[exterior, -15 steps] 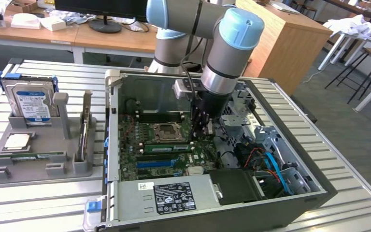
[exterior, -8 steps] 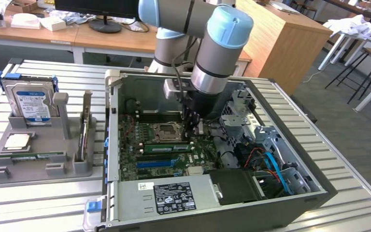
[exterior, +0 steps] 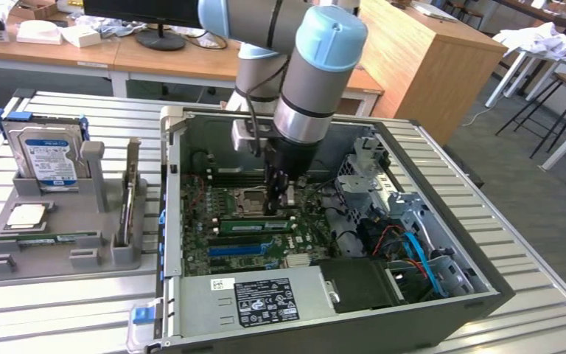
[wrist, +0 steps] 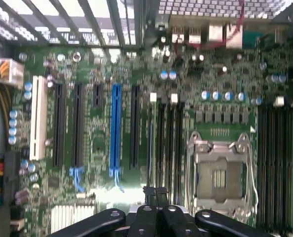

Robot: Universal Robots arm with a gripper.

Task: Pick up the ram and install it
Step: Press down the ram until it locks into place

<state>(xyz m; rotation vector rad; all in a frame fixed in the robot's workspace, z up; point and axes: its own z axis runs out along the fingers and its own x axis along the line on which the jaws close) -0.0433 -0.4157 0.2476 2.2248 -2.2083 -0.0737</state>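
Ram [exterior: 256, 224] is lying flat-edged in a slot on the motherboard [exterior: 226, 254] inside the open computer case [exterior: 441, 313], just below the gripper [exterior: 281, 199] in the exterior view. The gripper's fingers are pressing together with nothing between them, hovering just above the stick. Nearer, the wrist view is showing those closed fingertips [wrist: 156, 191] over the board, beside the blue slot [wrist: 116, 129] and the processor socket [wrist: 219, 174]. Farther off, the exterior view is showing a grey parts tray [exterior: 57, 243] holding a hard drive [exterior: 49, 155].

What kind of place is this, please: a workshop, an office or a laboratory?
Probably a robotics laboratory or test workshop. An open computer case lies on a slatted metal table under a robot arm, and wooden desks and stools stand behind.
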